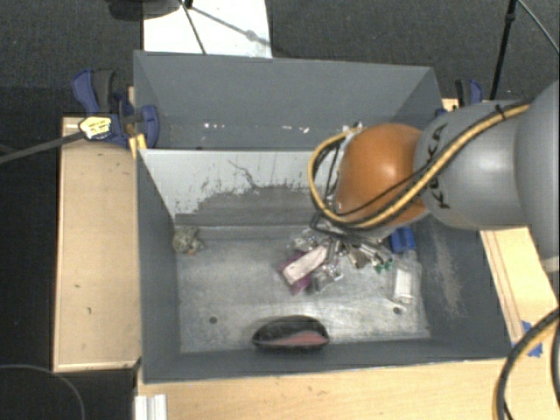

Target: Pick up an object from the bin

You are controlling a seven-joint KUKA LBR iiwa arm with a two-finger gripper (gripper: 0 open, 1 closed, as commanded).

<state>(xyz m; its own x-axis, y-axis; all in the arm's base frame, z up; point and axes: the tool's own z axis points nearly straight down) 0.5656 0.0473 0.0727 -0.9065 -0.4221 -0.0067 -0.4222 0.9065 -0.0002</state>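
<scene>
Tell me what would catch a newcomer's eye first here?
The grey arm with its orange cover reaches in from the right, its gripper down over a small heap of things near the middle of the bin, a purple piece nearest. A dark oval thing lies alone by the near wall.

Light comes from overhead, soft and moderate. Broad highlight on top of the orange cover (385, 151) above the jaws, dull sheen on the grey arm (499, 169) to their right. The arm shades the heap (337, 256) under the jaws. The bin floor (227, 278) left of the jaws is evenly lit. Small glints on the back wall (254, 129) behind them. The dark oval thing (290, 333) in front casts barely any shadow.
</scene>
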